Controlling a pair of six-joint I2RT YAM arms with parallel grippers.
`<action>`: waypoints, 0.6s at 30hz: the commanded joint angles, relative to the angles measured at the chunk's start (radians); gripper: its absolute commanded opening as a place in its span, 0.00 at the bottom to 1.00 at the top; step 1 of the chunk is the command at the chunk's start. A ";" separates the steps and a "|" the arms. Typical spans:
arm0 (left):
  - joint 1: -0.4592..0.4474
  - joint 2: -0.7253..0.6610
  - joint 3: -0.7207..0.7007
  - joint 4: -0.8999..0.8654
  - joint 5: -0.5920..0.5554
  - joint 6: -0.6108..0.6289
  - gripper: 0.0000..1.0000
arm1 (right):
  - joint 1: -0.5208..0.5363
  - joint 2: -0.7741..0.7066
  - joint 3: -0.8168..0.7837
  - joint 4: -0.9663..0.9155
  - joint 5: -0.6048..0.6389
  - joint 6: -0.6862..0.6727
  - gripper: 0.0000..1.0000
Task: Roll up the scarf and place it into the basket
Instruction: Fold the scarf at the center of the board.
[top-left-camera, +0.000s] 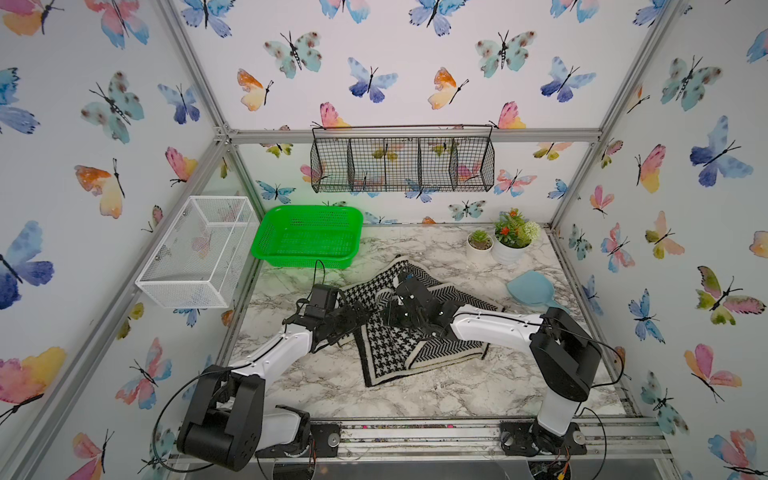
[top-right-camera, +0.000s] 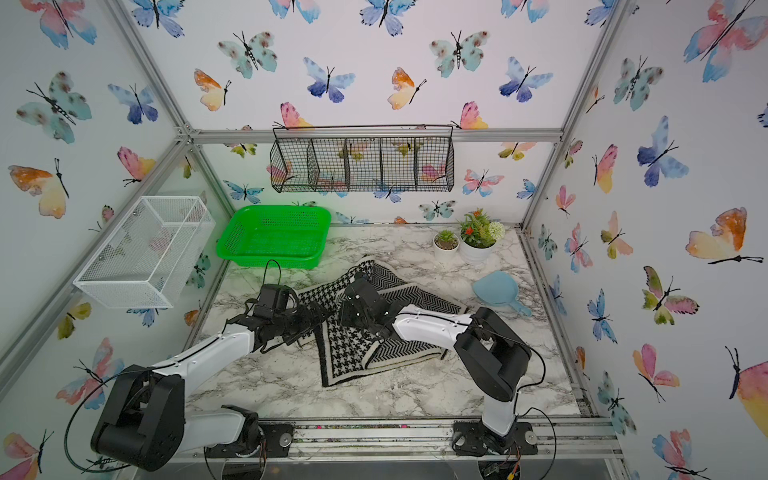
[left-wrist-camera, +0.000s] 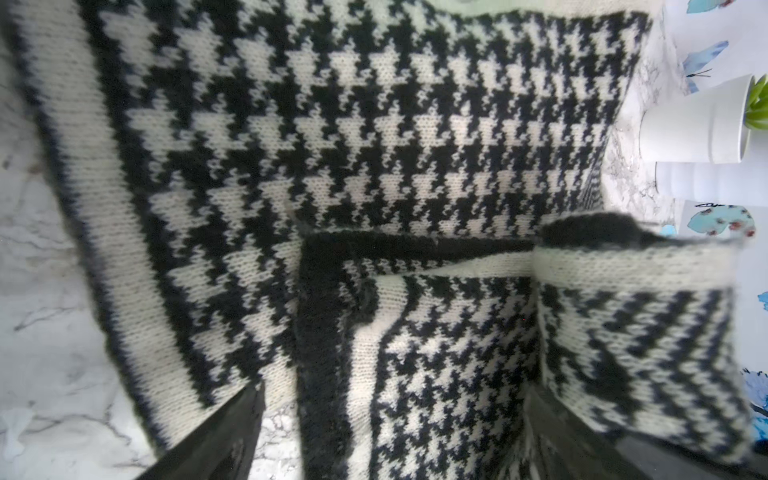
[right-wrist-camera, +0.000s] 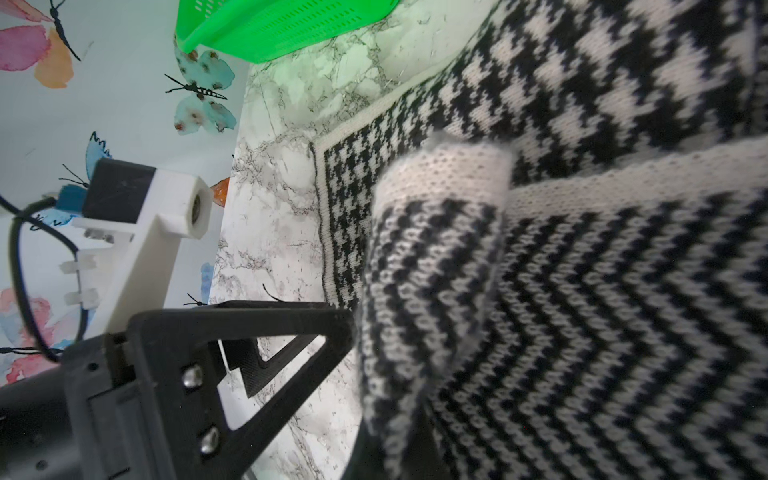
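The black-and-white houndstooth and chevron scarf lies partly folded on the marble table in both top views. The green basket stands behind it at the back left with nothing in it. My left gripper is open at the scarf's left edge. Its fingers straddle a folded layer of the scarf. My right gripper is shut on a fold of the scarf, pinched up above the flat part. The basket shows beyond it.
A white wire-mesh box hangs on the left wall, and a black wire rack on the back wall. Two potted plants stand at the back right. A blue scoop lies right of the scarf.
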 joint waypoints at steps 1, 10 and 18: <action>0.014 -0.020 -0.002 -0.017 0.017 0.020 0.98 | 0.031 0.019 -0.011 0.074 -0.034 0.027 0.04; 0.018 -0.014 -0.007 -0.013 0.017 0.020 0.98 | 0.051 0.057 -0.004 0.105 -0.051 0.037 0.17; 0.022 -0.062 0.002 -0.047 0.016 0.014 0.98 | 0.049 -0.049 -0.033 0.081 0.045 -0.059 0.68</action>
